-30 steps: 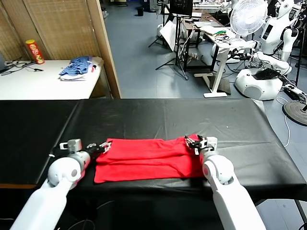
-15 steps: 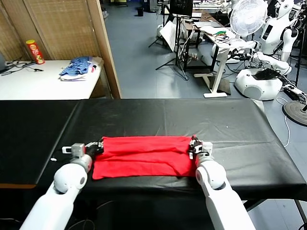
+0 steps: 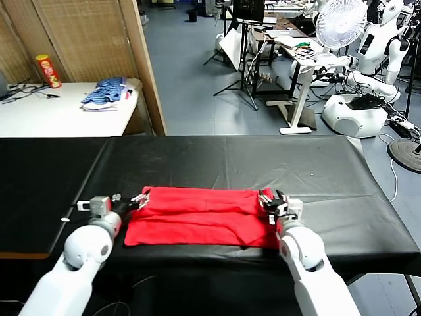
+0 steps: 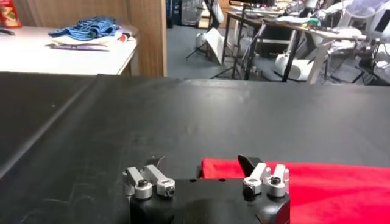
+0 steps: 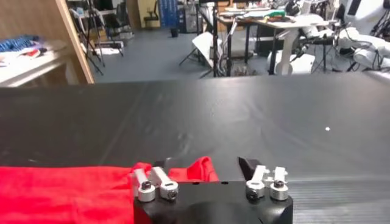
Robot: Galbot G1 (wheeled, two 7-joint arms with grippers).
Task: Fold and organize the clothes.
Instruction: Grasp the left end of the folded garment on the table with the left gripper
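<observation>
A black-covered tabletop point(image 3: 316, 171) was seen to carry the work, with nothing lying on it beyond the two tools and well clear cloth on all sides. Far beyond the left tool, on a separate white table point(image 3: 39, 115), a blue-and-white pile of garments point(image 3: 105, 92) and a red canister point(image 3: 47, 70) were placed, next to a wooden partition point(image 3: 148, 66). Beyond the right tool, across the open floor, a white fan point(image 3: 340, 23), stands and other white robots point(image 3: 368, 72) were visible. No obstacle was found between either tool and the garment.

The red T-shirt point(image 3: 197, 216) was laid flat as a folded, wide band near the front edge of the tabletop, stretched between the two tools. The left tool point(image 3: 135, 199) was positioned at the shirt's left end, its fingers spread apart, with one finger over the red corner and the other over bare black cloth; nothing was pinched. The right tool point(image 3: 273, 202) was positioned at the shirt's right end, likewise spread, with a raised red corner of the shirt point(image 5: 204, 167) lying in the gap between its fingers, not clamped.
</observation>
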